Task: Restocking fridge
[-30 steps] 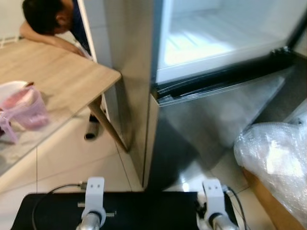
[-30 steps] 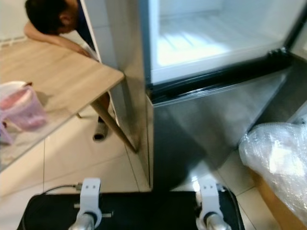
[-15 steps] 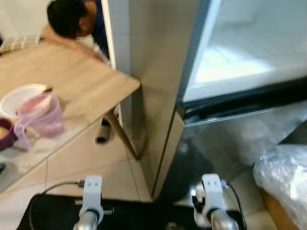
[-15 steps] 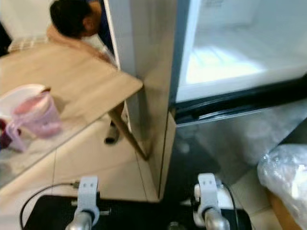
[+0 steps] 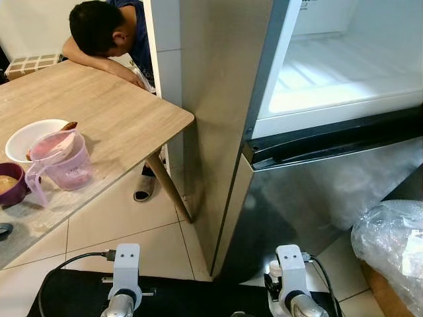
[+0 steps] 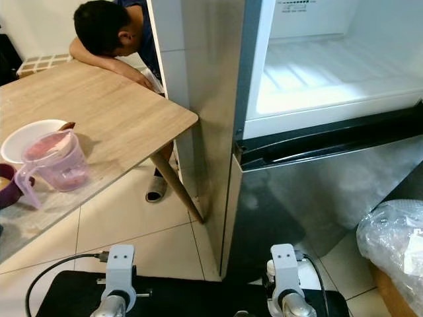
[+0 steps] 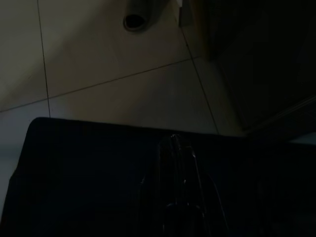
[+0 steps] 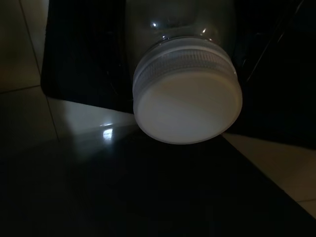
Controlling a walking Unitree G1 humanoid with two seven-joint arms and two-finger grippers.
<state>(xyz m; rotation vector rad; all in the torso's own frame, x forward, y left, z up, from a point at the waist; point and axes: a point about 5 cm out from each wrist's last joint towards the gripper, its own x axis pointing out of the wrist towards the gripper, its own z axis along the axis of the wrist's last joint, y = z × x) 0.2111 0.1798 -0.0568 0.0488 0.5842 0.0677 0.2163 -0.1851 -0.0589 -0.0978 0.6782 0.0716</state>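
The steel fridge (image 5: pixel 218 99) stands ahead with its upper compartment open. Its lit white shelf (image 5: pixel 344 72) looks bare, and the lower door (image 5: pixel 317 191) is closed. My right gripper (image 8: pixel 185 74) hangs low by my body, shut on a clear bottle with a white cap (image 8: pixel 187 106); the cap also peeks out beside my right wrist (image 5: pixel 273 267). In the dark left wrist view, my left gripper (image 7: pixel 174 140) hangs idle over my black base, fingers together and holding nothing.
A wooden table (image 5: pixel 119 112) on the left carries a pink jug (image 5: pixel 63 162), a white bowl (image 5: pixel 26 135) and a purple bowl (image 5: pixel 10 185). A person (image 5: pixel 99 30) slumps over its far end. A plastic-wrapped bundle (image 5: pixel 390 244) lies at the right. A sandal (image 5: pixel 142 188) lies under the table.
The whole picture has swung, so the table now shows more and the fridge sits further right; the blur is gone. That is camera motion. Both arms hang as low as before but have shifted a little.
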